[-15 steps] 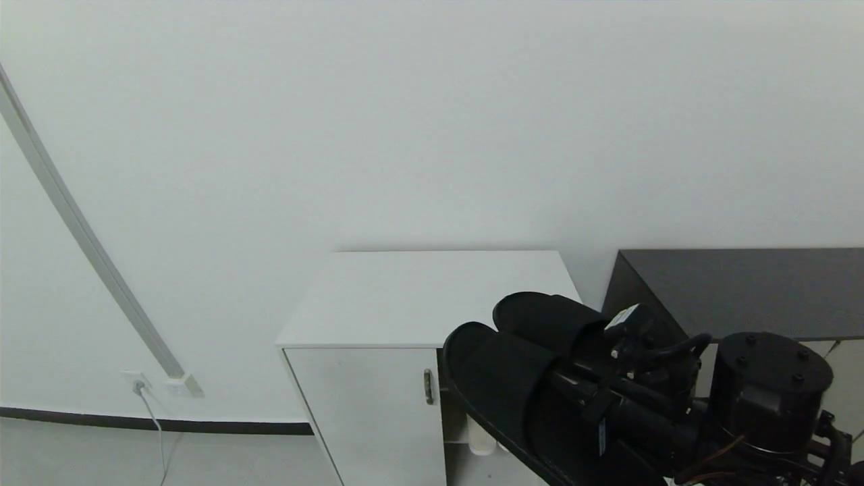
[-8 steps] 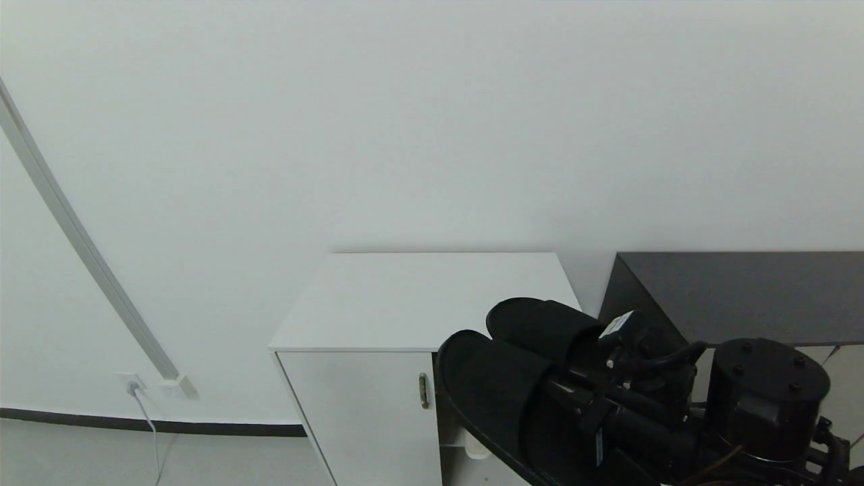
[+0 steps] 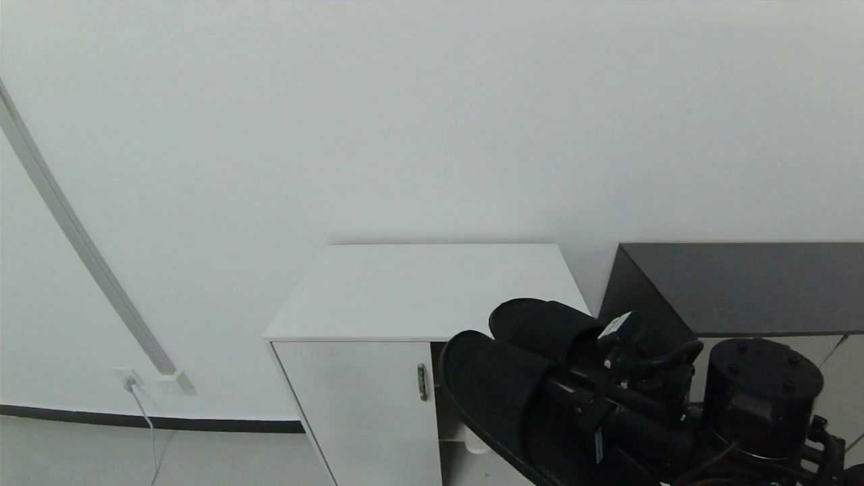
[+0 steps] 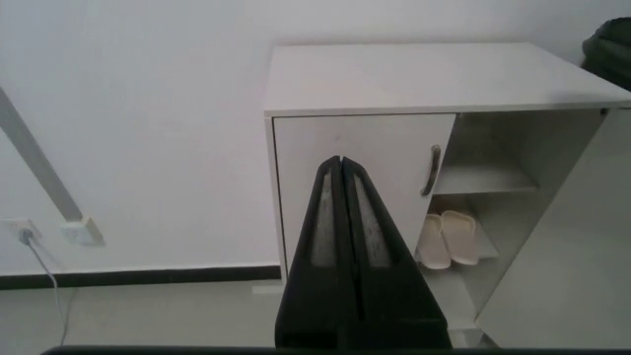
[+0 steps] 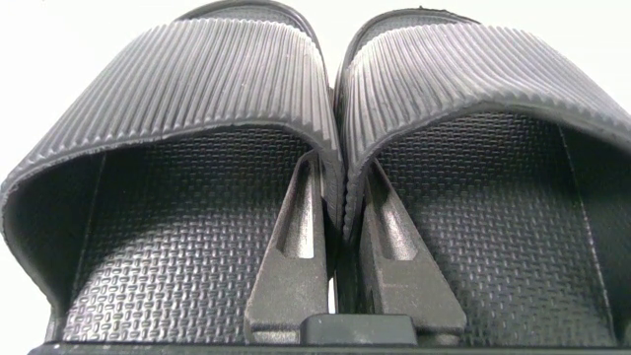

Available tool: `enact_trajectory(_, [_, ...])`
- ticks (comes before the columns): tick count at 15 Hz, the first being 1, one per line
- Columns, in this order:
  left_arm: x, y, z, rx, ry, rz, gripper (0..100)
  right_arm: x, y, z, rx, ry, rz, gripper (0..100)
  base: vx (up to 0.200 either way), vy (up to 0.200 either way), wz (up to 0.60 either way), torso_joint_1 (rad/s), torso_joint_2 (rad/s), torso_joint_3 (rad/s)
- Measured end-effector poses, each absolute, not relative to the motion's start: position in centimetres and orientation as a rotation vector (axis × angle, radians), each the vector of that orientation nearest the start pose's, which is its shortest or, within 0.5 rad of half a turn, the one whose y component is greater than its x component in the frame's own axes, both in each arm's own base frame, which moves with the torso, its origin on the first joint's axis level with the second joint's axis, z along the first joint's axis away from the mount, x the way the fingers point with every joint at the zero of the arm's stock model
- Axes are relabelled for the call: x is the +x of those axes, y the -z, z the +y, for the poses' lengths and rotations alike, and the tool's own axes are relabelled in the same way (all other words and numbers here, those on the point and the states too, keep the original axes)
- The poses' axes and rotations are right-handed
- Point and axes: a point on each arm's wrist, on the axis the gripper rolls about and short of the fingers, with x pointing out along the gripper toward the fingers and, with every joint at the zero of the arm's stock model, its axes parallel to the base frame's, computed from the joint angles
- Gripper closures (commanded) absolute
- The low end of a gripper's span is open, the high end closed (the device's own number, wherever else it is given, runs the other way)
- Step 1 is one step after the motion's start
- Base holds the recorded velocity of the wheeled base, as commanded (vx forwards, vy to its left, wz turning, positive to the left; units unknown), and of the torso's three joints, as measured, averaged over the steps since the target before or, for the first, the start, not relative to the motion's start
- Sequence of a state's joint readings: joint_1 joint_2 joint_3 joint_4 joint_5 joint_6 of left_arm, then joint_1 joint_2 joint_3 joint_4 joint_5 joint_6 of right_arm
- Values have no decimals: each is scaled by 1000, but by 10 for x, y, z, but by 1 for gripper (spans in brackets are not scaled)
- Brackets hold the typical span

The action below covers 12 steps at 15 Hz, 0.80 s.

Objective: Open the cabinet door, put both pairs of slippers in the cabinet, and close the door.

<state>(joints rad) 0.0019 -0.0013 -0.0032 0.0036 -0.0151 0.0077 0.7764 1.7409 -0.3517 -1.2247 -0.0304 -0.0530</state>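
Slippers [image 5: 202, 99] (1 pair) pinched in right gripper [image 5: 340, 168].

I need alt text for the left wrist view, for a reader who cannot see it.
The shut left gripper points at a white cabinet whose right compartment is open, with a pale pair of slippers lying under a shelf inside. The left door is closed, and the black slippers show at one edge, beside the cabinet top.
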Motion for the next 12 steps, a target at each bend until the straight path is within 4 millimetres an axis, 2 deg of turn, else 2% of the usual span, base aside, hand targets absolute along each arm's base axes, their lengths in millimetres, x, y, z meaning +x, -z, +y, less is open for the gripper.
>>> enact_trajectory(12, [-23, -76, 0, 6, 12, -2, 100, 184, -120, 180, -122, -748, 135, 100, 0, 0, 0, -163, 378, 212])
